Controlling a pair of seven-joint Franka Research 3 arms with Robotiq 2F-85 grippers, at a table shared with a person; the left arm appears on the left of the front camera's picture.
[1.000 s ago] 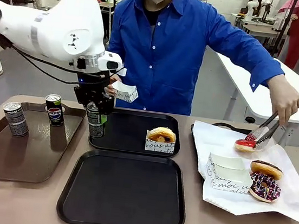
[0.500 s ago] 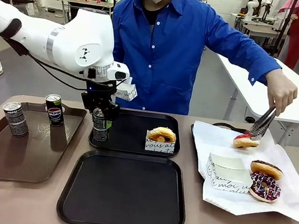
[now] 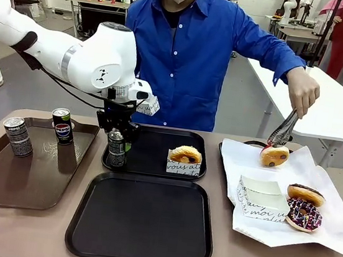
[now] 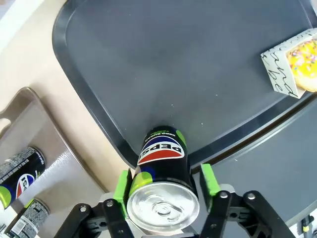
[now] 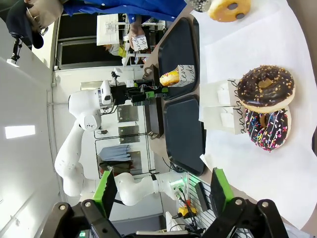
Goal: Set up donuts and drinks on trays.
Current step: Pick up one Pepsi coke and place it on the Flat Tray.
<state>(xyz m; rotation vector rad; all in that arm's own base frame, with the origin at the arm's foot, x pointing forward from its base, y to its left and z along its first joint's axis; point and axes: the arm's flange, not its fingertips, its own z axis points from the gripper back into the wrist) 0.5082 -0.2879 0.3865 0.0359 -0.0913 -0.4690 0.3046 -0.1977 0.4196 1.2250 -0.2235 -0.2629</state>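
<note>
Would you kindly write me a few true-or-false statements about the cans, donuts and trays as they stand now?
1. The left tool is letting go of a can. True.
2. The near black tray holds a donut. False: it is bare; the sleeved donut sits on the far black tray.
3. Two cans stand on the brown tray. True.
4. The person's tongs hold the chocolate sprinkled donut. False: they hold a golden donut; the chocolate one lies on the white paper.
5. The right tool is open. True.
</note>
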